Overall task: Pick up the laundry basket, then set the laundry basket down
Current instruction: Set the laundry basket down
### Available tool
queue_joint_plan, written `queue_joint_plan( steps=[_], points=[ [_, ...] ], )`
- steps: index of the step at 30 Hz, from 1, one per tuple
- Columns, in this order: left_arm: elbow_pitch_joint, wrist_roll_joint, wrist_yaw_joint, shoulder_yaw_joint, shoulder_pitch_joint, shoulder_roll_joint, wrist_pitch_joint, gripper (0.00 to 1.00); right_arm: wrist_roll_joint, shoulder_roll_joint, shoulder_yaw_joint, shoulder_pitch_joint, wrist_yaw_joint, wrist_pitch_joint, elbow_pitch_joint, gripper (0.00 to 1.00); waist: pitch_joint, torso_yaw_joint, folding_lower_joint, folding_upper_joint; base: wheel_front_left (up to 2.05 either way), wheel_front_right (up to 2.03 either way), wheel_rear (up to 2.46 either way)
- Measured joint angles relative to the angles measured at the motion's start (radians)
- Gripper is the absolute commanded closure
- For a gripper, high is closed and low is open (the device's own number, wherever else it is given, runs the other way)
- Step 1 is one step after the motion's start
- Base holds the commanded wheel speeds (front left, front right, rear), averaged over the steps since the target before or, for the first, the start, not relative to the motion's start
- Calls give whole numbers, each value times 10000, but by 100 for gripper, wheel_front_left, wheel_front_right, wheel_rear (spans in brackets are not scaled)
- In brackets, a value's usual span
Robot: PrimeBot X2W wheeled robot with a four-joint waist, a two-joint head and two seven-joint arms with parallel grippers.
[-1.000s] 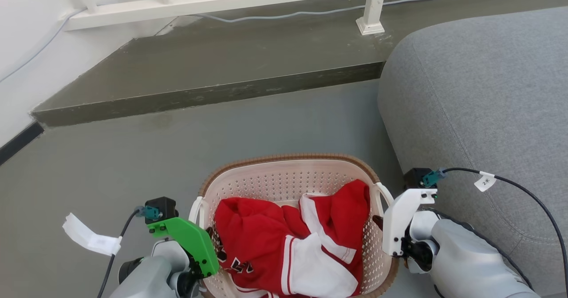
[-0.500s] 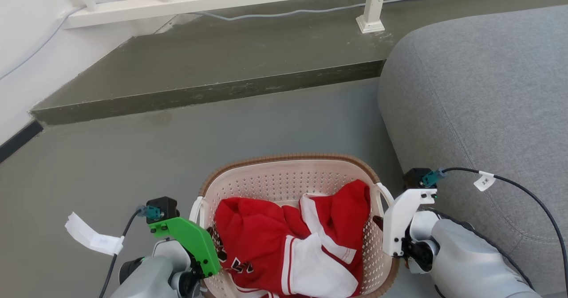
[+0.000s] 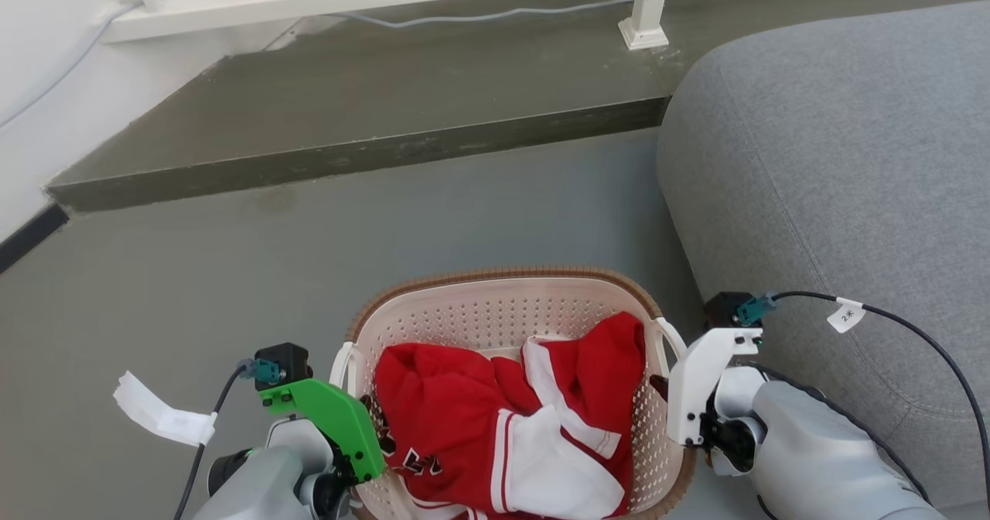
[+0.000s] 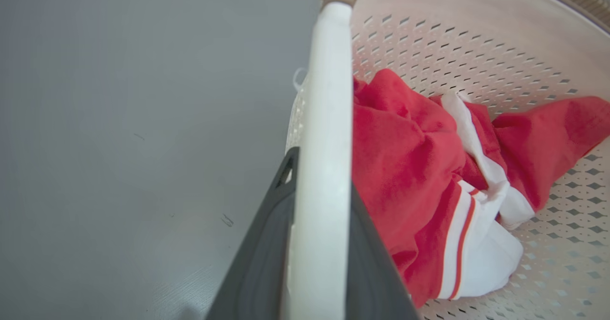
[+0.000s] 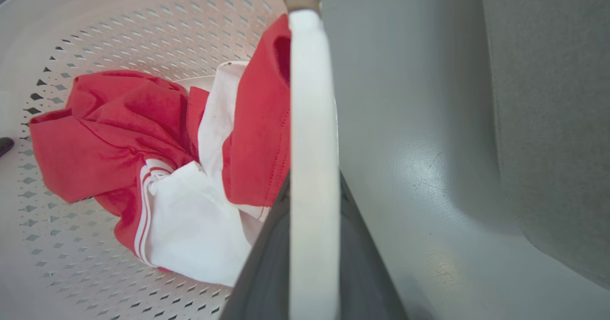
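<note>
The grey step (image 3: 348, 156) has slid slightly towards the top of the head view, while basket and arms keep their places, so camera and load have probably moved together. The left gripper (image 4: 319, 182) is clamped on the white left handle (image 4: 329, 96), and the right gripper (image 5: 313, 186) on the right handle (image 5: 310, 96). The laundry basket (image 3: 495, 319) sits bottom centre between them, equally near both. Its long axis seems to run handle to handle across the frame. It is cream and perforated with a brown rim, and holds a red-and-white garment (image 3: 479, 419). The grey sofa (image 3: 835, 156) lies right.
</note>
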Motion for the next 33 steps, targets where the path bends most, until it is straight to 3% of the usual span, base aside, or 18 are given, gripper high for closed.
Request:
queue_joint_plan(
  steps=[33],
  points=[
    [-412, 44, 431, -255, -1970, 25, -888, 100, 190, -433, -96, -1865, 4, -708, -286, 100, 2941, -29, 1, 0, 0, 0, 0]
  ],
)
